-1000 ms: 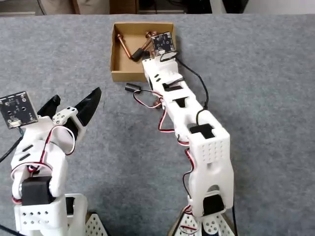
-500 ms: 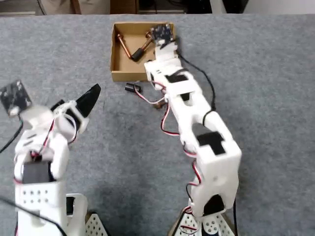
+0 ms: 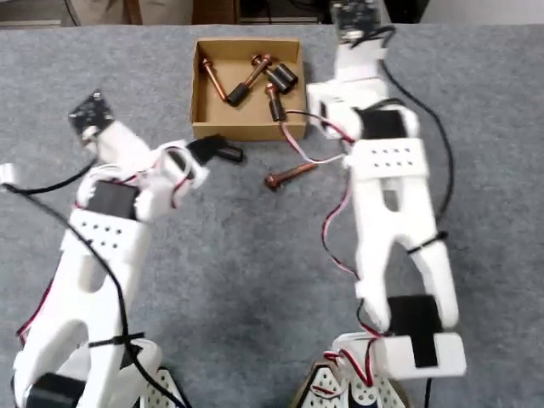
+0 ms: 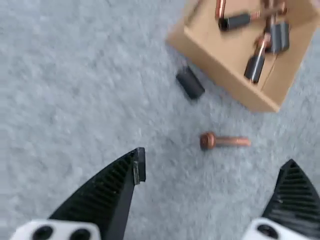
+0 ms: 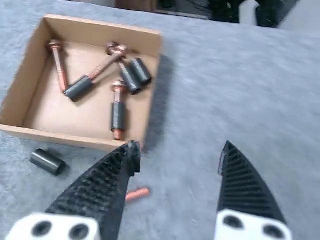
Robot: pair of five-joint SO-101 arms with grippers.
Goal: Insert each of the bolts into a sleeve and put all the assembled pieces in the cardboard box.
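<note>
Cardboard box [image 3: 245, 132]: far-centre of tbl, open top, sits upright on the mat.
Box contents: several copper bolts + black sleeves lying flat inside. One bolt-in-sleeve piece [image 5: 116, 111] lies by the wall nearest the R arm. A long bolt [image 5: 56, 66] lies twd the opposite wall. Exact count hard to tell.
Loose sleeve [image 3: 229, 153]: black, on its side on the mat, just outside box's front wall. No bolt in it.
Loose bolt [image 3: 289, 176]: copper, bare, flat on the mat near box's front corner, betw the two arms, apart from loose sleeve.
L gripper [image 4: 215, 167]: claw spread wide, nothing betw the fingers, up over the mat. Wrist view has loose bolt and loose sleeve on the mat beyond the tips. In high view a dark fingertip is just beside loose sleeve; contact can't tell.
R gripper [image 5: 180, 150]: claw spread, empty, above the mat beside the box. Wrist view looks into the box past the tips.
Grey mat [image 3: 476, 127]: fuzzy cloth over the whole tbl; both arm bases at the near edge.
</note>
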